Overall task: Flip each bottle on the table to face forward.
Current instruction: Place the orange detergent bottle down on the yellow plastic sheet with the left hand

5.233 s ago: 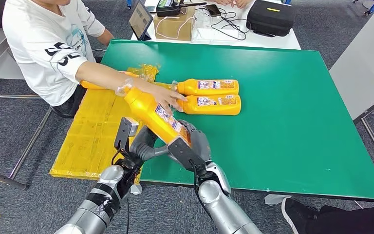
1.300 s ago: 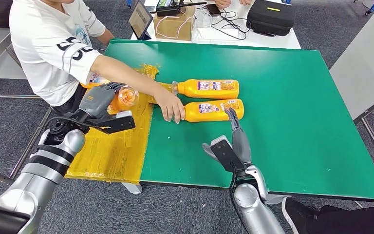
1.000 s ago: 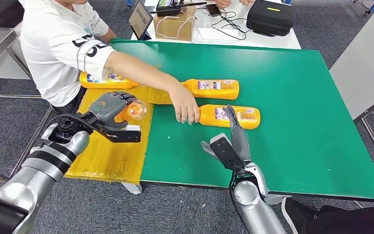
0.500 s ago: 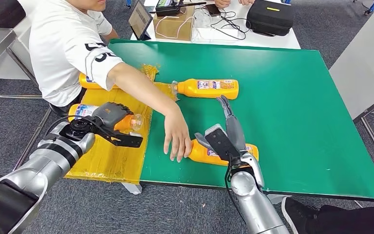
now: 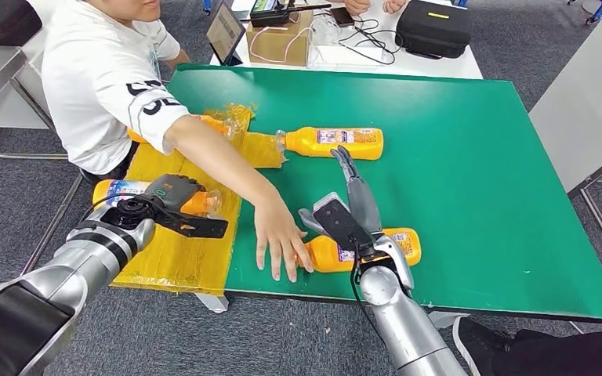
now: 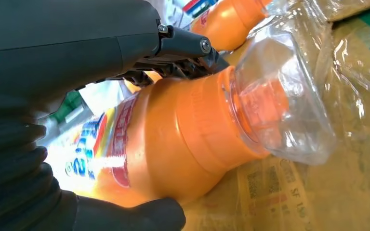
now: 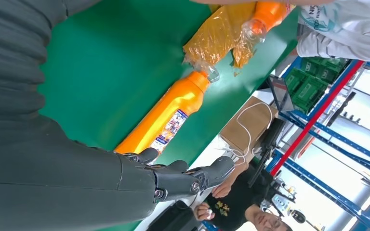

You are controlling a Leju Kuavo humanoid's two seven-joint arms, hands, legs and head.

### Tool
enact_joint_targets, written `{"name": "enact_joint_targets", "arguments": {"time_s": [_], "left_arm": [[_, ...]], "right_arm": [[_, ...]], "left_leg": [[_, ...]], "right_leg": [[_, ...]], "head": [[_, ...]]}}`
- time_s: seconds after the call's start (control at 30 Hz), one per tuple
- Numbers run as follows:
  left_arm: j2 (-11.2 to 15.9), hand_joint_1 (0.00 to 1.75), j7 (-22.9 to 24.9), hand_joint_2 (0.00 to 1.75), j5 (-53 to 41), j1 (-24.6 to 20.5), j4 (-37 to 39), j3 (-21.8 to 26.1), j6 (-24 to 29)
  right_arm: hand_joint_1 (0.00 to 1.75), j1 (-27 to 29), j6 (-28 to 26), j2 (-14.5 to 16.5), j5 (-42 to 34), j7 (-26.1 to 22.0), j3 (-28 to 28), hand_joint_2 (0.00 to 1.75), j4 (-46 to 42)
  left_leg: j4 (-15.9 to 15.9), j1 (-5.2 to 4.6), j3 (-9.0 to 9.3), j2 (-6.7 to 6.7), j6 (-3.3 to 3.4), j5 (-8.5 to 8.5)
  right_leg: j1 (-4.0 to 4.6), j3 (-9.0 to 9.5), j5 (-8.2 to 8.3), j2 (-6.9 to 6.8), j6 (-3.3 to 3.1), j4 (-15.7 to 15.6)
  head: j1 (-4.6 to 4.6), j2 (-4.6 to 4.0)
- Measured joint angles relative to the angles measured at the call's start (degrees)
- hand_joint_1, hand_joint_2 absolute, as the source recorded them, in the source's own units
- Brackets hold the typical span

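The person's hand (image 5: 281, 235) just slid a bottle (image 5: 364, 248) near me — my right hand (image 5: 345, 211) hangs open above it, my left hand (image 5: 174, 196) grips another bottle (image 5: 121, 192).

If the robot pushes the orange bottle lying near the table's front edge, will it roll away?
Probably not far. The near bottle lies on its side and its body looks flattish, so it should slide rather than roll. It looks like smooth plastic, so it may slip under the right hand. The person's hand at its cap end would block it.
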Motion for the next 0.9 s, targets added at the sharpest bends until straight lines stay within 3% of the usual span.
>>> {"name": "enact_joint_targets", "arguments": {"time_s": [0.23,0.37,0.63,0.77,0.9], "left_arm": [[0.1,0.0,-3.2,1.75,4.9,1.8,1.1,4.6,2.7],[0.1,0.0,-6.8,0.0,7.6,2.5,1.3,7.2,4.6],[0.1,0.0,-21.7,0.0,20.4,6.2,-2.7,17.5,7.0],[-0.1,0.0,-24.9,0.0,25.0,9.1,-6.8,22.6,5.3],[-0.4,0.0,-25.9,0.0,27.1,10.4,-8.7,24.3,4.1]], "right_arm": [[0.0,-0.9,0.0,-0.2,-0.4,0.4,0.7,1.75,1.4],[0.0,-1.5,-0.1,-0.3,-0.7,0.5,1.0,1.75,2.4],[0.0,-2.5,-0.1,-0.3,-0.8,0.5,1.2,1.75,5.0],[0.0,-2.3,-0.2,-0.4,0.6,0.6,1.5,1.75,5.9],[0.0,-1.9,-0.3,-0.5,1.6,0.9,1.7,1.75,6.0]], "left_leg": [[0.0,0.01,-0.02,-0.09,-0.04,0.05],[0.0,0.0,-0.04,-0.09,-0.04,0.04],[0.0,0.01,-0.05,-0.07,-0.04,0.04],[0.0,0.01,-0.05,-0.05,-0.04,0.04],[0.0,0.01,-0.05,-0.05,-0.04,0.04]], "right_leg": [[0.0,0.01,-0.01,-0.04,-0.01,0.0],[-0.01,0.0,-0.01,-0.04,-0.01,0.0],[0.0,-0.02,-0.01,-0.03,-0.01,0.0],[0.0,-0.06,-0.02,-0.03,-0.02,0.0],[0.0,-0.06,-0.02,-0.03,-0.02,0.0]], "head": [[0.01,0.01],[0.01,0.01],[0.01,0.01],[0.01,0.0],[-0.01,0.0]]}}
